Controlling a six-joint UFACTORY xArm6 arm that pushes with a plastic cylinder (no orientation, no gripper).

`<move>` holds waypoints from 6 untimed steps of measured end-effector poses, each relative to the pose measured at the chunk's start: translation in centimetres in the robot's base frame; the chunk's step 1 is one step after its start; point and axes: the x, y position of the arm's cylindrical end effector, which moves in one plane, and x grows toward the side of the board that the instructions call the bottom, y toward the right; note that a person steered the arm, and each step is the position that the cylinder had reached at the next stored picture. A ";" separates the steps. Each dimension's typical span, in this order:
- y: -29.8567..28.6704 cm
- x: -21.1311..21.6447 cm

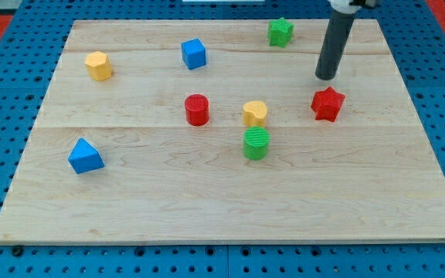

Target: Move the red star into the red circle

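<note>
So my tip point(327, 78) is sitting on the worktop point(207, 208) just above the red star point(327, 103) in the view, close to it but not quite touching as far as I can tell. There's no gripper on this rig, only the rod, so nothing is released, clenched or grasping; it only pushes.

The red circle point(197, 110) is well off toward the view's left of my tip, roughly level with the star. Between them, left of the tip and a bit lower, sits a yellow block point(255, 113) with a green circle point(256, 144) right below it. That pair is pretty much in the lane.

My guess is the tip is parked up top because it's not lined up yet. To shove the star leftward it would need to get round to the star's right side. A straight push probably clips the yellow one, so some steering looks needed.
</note>
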 end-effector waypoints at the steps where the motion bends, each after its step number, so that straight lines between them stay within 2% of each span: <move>1: 4.4 4.7; 2: 4.3 10.4; 3: -1.3 8.6; 4: -2.0 4.5; 5: -5.0 3.0; 6: -13.2 2.8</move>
